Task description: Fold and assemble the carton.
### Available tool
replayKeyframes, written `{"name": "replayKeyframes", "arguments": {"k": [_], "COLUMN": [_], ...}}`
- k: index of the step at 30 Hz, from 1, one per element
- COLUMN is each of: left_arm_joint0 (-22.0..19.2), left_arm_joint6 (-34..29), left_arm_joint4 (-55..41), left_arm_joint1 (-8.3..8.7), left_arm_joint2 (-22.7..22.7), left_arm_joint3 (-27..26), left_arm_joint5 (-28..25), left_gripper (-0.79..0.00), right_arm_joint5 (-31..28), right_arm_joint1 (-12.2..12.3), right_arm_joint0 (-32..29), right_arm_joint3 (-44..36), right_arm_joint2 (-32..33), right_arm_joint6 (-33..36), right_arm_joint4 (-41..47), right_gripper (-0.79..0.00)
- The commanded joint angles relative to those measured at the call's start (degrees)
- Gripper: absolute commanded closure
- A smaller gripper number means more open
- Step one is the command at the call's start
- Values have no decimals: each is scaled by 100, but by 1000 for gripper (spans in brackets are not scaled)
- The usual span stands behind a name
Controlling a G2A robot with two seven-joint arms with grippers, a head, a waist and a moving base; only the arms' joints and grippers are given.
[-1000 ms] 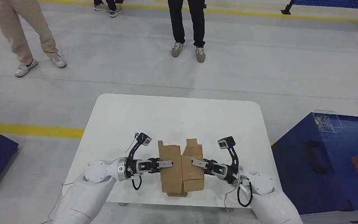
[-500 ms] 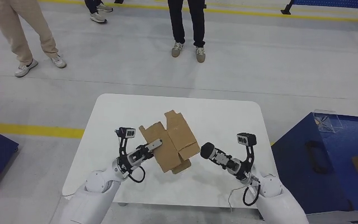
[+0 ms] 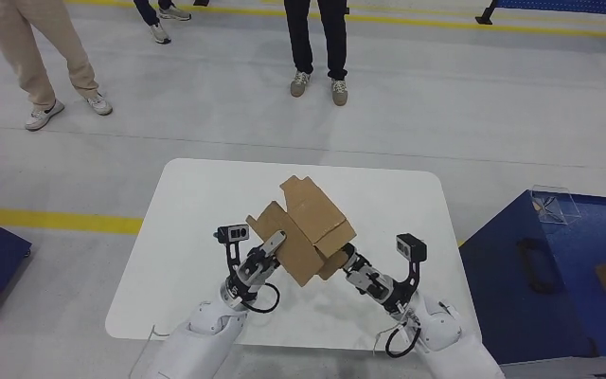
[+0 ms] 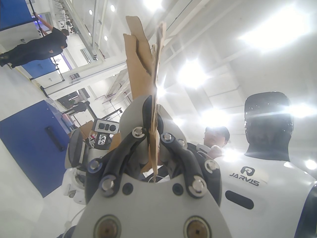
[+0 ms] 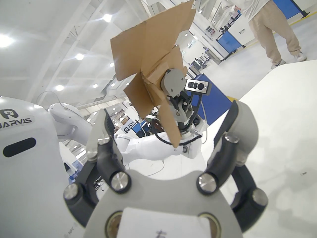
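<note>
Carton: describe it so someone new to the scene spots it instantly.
Over the white table in the top view, look between the two arms: a brown cardboard carton is held up off the surface. The left gripper is shut on one edge; the open right gripper is near the opposite side. It is the only brown thing there, partly folded with loose flaps.

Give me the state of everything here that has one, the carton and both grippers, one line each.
carton: partly folded, not yet assembled, flaps loose, held tilted up off the table.
left gripper: shut on an edge of the carton.
right gripper: open, holding nothing.
</note>
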Motion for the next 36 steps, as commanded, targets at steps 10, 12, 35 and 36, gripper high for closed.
{"name": "replayKeyframes", "arguments": {"k": [10,12,35,36], "left_arm_joint0": [-87,-91,-48,-46], "left_arm_joint6": [-355,-355,473,431], "left_arm_joint4": [-322,-324,609,759], "left_arm_joint1": [-178,-195,-241,-242], "left_arm_joint2": [16,-13,-1465,-1474], "left_arm_joint3": [307,335,1361,1283], "left_arm_joint5": [0,0,0,0], "left_gripper": [0,0,-785,-785], "right_arm_joint5": [13,25,1212,1205], "right_arm_joint1": [-22,-29,237,258], "right_arm_joint0": [96,98,-425,-440], "right_arm_joint3": [108,112,-1038,-1094], "right_arm_joint2": [-164,-208,750,789], "right_arm_joint6": [-17,-22,510,634], "right_arm_joint4": [-14,-14,-2550,-2708], "right_gripper": [0,0,0,0]}}
